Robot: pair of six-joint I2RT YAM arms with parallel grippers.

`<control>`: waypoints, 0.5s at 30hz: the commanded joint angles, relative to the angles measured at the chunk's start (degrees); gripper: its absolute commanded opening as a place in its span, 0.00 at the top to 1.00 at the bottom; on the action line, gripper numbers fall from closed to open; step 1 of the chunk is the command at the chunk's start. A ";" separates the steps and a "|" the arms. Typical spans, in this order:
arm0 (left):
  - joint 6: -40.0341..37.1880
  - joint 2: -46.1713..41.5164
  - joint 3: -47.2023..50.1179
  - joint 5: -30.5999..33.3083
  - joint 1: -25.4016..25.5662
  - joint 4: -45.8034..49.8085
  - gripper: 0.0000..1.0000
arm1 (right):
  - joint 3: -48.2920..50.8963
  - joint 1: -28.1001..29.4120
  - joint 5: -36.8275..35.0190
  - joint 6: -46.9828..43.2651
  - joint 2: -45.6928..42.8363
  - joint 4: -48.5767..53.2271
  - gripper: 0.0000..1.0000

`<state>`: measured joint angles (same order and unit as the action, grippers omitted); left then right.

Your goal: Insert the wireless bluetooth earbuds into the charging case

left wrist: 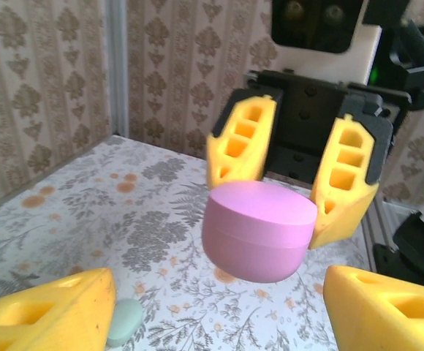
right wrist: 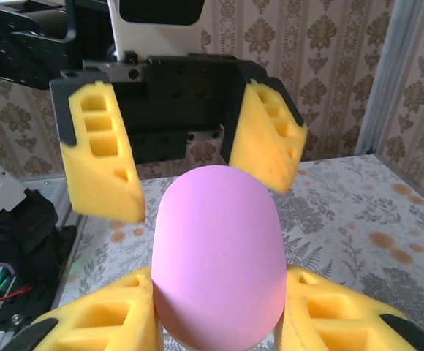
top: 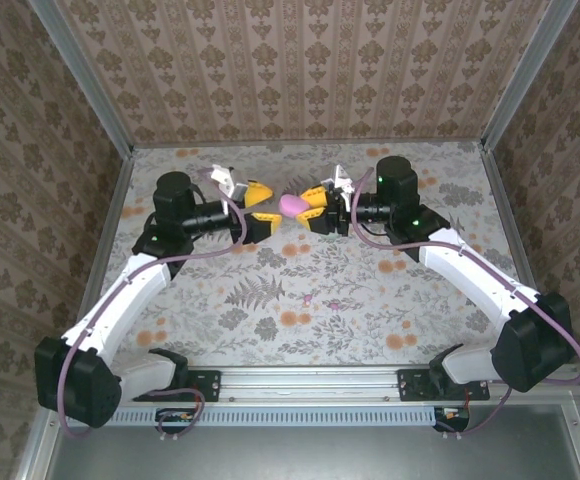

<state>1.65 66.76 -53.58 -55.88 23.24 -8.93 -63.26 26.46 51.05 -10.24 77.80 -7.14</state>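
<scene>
Right gripper (top: 310, 207) clamps pink charging case (top: 292, 204) above far-centre table (top: 270, 300); left gripper (top: 267, 208) faces it, fingers wide apart; teal-green object (left wrist: 126, 322) lies on table beneath.

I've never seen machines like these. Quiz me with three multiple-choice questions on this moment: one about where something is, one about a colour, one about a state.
1. Where is the pink egg-shaped plastic charging case?
A. Lying by the arm bases
B. Between the fingers of the right end effector
C. Lying in the table's far left corner

2. What colour are the fingers of both arms?
A. Blue
B. Yellow
C. Green

3. How does the left end effector stand?
A. Open, holding nothing
B. Shut on the case
C. Shut on an earbud

Answers:
1 B: the right wrist view shows its own two fingers pressed on both sides of the case.
2 B: all four wedge-shaped fingers are yellow.
3 A: its fingers stand wide apart, clear of the case.
</scene>
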 commanded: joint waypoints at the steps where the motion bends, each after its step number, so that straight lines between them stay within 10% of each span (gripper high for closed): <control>1: -4.46 0.15 -2.35 -5.21 1.35 -0.23 0.25 | -2.43 0.00 3.40 0.63 0.60 0.74 0.67; 15: -3.25 3.20 -4.68 -6.55 2.44 0.75 0.39 | -2.39 0.00 3.66 -0.11 0.77 0.03 0.66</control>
<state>-0.73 69.52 -56.01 -60.60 25.23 -8.60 -63.83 26.46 52.99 -10.26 78.02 -7.01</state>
